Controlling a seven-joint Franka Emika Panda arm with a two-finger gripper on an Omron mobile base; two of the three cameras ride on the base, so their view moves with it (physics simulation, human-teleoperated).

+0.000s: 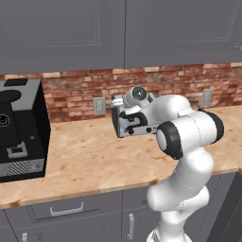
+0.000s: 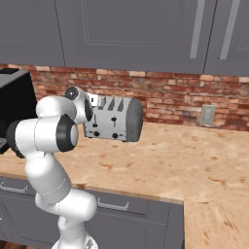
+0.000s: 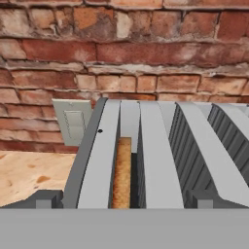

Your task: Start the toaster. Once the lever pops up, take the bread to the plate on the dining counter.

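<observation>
One toaster, one bread slice, two wall outlets.

My left base view looks from behind and left of the arm, forward and down over the surface toward the brick wall. My right base view faces the same wall from behind and right. Both share the toaster, mid-distance, and the wall behind it. My hand view sits very close above the toaster's slots, looking along them at the bricks; I think it is tilted slightly, though that's hard to judge.
</observation>
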